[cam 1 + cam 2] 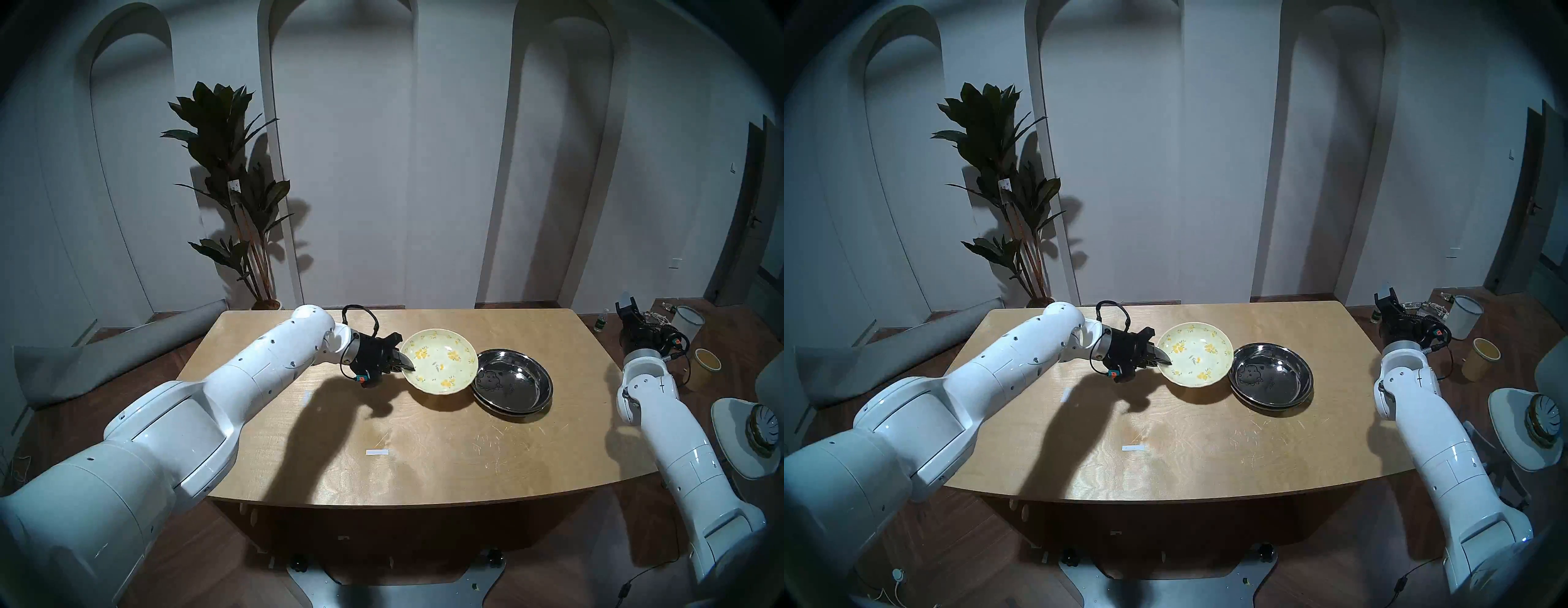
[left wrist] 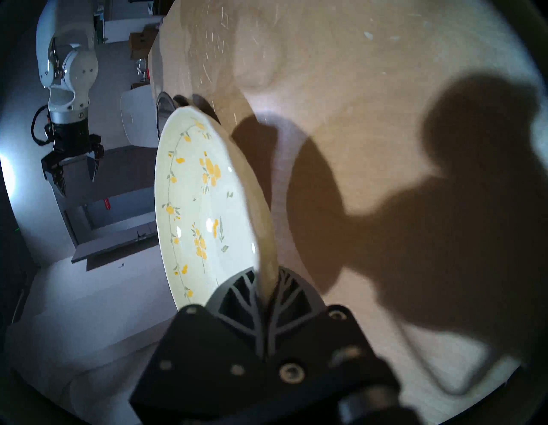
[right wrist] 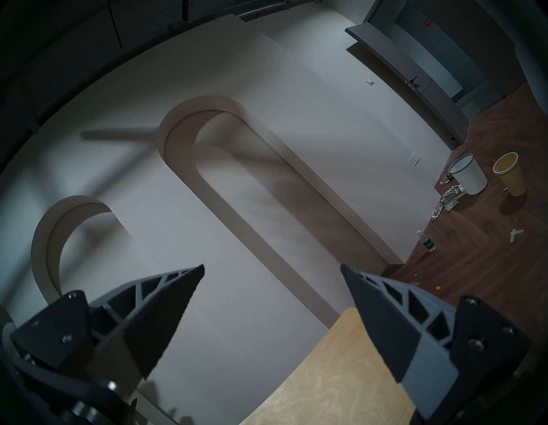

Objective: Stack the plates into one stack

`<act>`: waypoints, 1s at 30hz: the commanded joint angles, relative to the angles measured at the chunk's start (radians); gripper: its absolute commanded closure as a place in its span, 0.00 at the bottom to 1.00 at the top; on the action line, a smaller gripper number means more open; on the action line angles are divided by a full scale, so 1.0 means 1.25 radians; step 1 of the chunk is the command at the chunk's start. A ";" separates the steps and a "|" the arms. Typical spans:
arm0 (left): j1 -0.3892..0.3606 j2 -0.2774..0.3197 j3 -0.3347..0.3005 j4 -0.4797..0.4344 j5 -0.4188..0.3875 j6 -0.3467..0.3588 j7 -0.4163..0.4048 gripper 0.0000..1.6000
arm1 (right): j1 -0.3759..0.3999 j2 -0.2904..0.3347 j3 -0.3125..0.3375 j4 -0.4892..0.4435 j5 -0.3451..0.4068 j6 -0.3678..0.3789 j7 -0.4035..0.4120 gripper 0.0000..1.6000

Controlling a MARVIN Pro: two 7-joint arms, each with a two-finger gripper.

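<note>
Over the wooden table (image 1: 424,458) the left gripper (image 1: 404,364) has its jaws pinched tight on the floral plate's (image 1: 441,361) near rim, carrying it tilted, clear of the tabletop, just beside the steel dish (image 1: 515,380), which seemingly sits on another plate, while the right gripper (image 3: 272,270) hangs wide open, empty, off the table's edge.

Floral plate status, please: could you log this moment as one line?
left gripper: shut on floral plate, lifted, tilted | steel plate: on table, atop another dish | right gripper: open, empty
</note>
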 commanded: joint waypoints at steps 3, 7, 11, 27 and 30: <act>-0.050 -0.004 0.061 -0.087 0.008 0.001 0.081 1.00 | -0.012 0.009 0.012 -0.010 -0.010 -0.022 0.018 0.00; -0.062 0.001 0.091 -0.113 0.009 0.001 0.113 1.00 | -0.015 0.007 0.011 -0.007 -0.014 -0.025 0.026 0.00; -0.082 0.001 0.107 -0.122 0.008 0.001 0.135 1.00 | -0.015 0.001 0.007 -0.003 -0.015 -0.025 0.029 0.00; -0.173 -0.052 0.195 -0.067 0.034 0.001 0.175 1.00 | -0.011 -0.011 -0.006 -0.004 -0.030 -0.034 0.053 0.00; -0.186 -0.071 0.202 -0.042 0.035 0.001 0.177 1.00 | -0.018 -0.008 -0.006 -0.004 -0.035 -0.036 0.055 0.00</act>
